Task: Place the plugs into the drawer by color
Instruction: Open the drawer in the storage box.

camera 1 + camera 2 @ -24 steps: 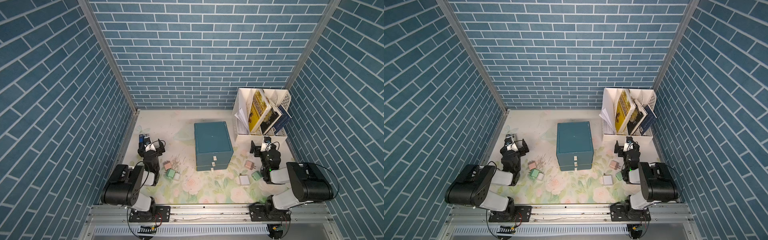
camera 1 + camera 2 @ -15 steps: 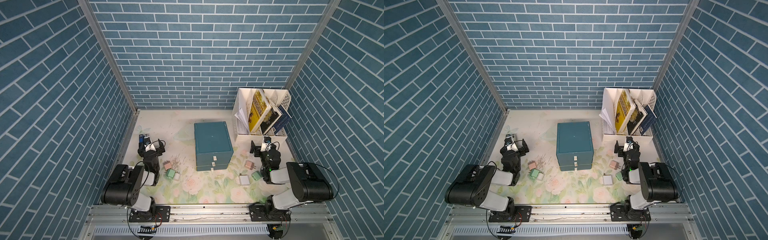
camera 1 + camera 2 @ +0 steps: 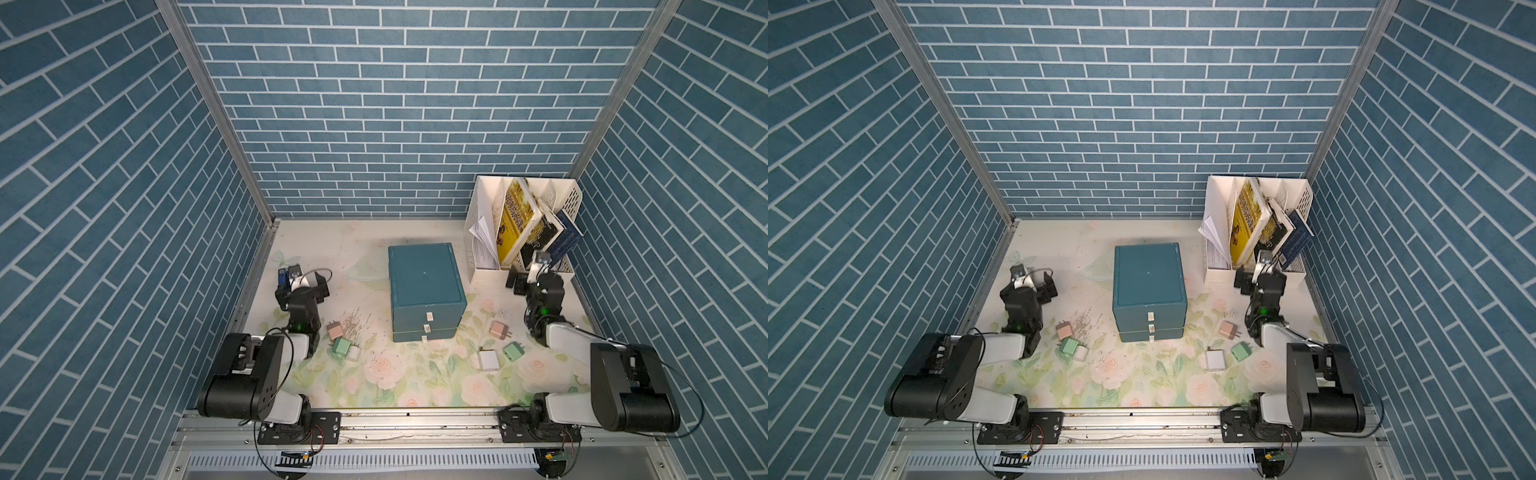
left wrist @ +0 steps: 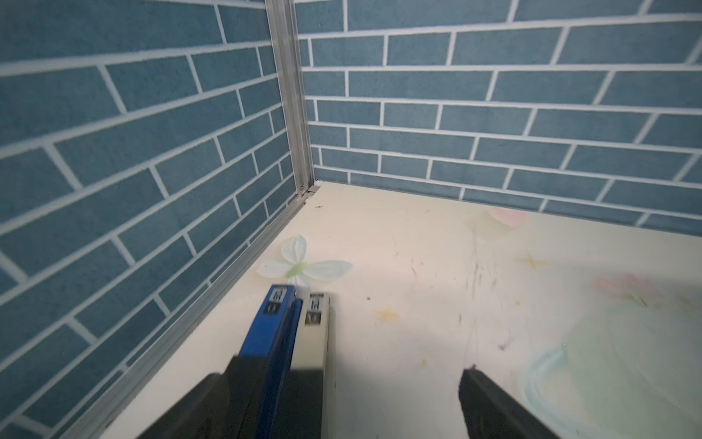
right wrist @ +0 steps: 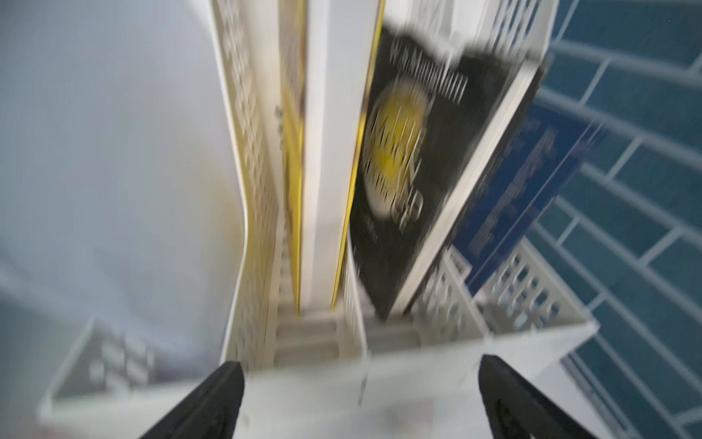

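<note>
Dark teal plastic forms the three-drawer cabinet (image 3: 424,282), which stands mid-table on the floral-printed mat (image 3: 395,386) with its small white tab handles facing the robot's base. All six plugs lie on the mat outside it, as both top views show.

On the cabinet's left, a pale pink cube-shaped plug (image 3: 334,331) sits near a mint green cube-shaped plug (image 3: 341,347), which touches a white cube-shaped plug (image 3: 354,353). On its right, a second pink plug (image 3: 498,330) lies apart from a second white plug (image 3: 488,360) and a second green plug (image 3: 513,352), and those two are just beside each other.

The left gripper (image 4: 342,374) has its jaws spread wide and holds nothing. It hangs over a long blue stapler (image 4: 271,334) and a pale-topped stapler (image 4: 316,334), which lie side by side near the left wall.

The right gripper (image 5: 361,363) is likewise spread wide and empty. It points at the white perforated book rack (image 5: 532,292) with its leaning books; its wrist view is blurred.
</note>
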Motion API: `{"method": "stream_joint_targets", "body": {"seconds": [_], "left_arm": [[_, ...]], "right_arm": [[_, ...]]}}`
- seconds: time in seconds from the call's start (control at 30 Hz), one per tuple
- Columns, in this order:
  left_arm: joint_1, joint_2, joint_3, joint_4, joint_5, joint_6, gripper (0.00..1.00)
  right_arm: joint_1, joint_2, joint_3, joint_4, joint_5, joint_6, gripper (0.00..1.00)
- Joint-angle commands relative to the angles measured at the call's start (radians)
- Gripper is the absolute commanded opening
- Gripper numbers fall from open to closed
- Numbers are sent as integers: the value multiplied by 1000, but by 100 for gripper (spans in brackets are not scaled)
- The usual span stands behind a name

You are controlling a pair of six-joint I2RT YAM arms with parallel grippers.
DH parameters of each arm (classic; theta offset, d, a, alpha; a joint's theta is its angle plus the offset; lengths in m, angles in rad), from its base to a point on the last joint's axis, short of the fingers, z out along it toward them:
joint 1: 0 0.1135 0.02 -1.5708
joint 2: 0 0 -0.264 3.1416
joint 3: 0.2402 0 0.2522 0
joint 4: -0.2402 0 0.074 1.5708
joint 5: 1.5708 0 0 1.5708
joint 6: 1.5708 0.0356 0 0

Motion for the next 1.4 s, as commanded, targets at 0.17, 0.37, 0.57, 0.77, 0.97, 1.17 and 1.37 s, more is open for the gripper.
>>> {"method": "stream_joint_targets", "body": {"seconds": [0.17, 0.37, 0.57, 0.77, 0.97, 1.17, 1.37], "left_arm": [[-42, -155, 473, -936, 171, -475, 67], [-377, -332, 398, -966, -3, -471, 80], [-505, -501, 319, -944, -72, -426, 82], [-530, -529, 297, -983, 42, -338, 87], [-554, -551, 273, -953, 130, -367, 90], [-556, -479, 348, -948, 232, -457, 89], [-572, -387, 437, -937, 360, -489, 86]], "right_arm": [[38, -50, 261, -775, 28, 465, 95], [444, -275, 307, -951, 450, 502, 99], [479, -541, 186, -857, 467, 597, 100], [464, -421, 279, -914, 355, 540, 85], [657, -192, 410, -1101, 525, 560, 80], [903, -145, 550, -1337, 556, 625, 62], [1260, -103, 596, -1390, 582, 805, 64]]}}
